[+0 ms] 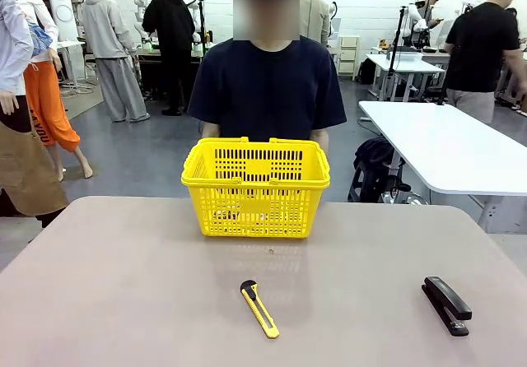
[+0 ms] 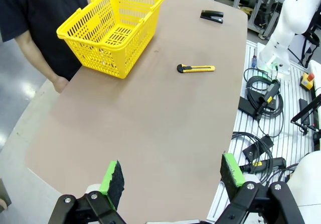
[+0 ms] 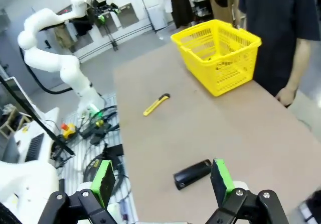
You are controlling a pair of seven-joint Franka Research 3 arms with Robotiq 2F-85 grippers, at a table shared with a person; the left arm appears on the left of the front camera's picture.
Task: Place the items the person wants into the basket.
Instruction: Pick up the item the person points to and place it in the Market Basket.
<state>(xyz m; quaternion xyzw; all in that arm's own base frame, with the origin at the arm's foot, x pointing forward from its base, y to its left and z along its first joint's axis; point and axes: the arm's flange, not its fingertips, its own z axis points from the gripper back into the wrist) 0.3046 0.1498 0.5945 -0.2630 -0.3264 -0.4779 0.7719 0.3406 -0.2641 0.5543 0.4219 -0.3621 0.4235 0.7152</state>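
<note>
The yellow basket (image 1: pixel 255 188) stands at the table's far middle, right in front of the person in the navy T-shirt (image 1: pixel 268 87). It also appears in the left wrist view as the basket (image 2: pixel 113 28) and in the right wrist view as the basket (image 3: pixel 218 56). The marker, the pen and the tape measure are hidden or out of view. My left gripper (image 2: pixel 172 174) is open with nothing between its fingers, over the table's near left corner. My right gripper (image 3: pixel 162 180) is open too, high above the table.
A yellow-black box cutter (image 1: pixel 259 308) lies at the near middle of the table, and a black stapler (image 1: pixel 446 304) at the near right. The person's hands (image 3: pixel 286 96) hang beside the far edge. Cables (image 2: pixel 261 98) lie off the table by the arm bases.
</note>
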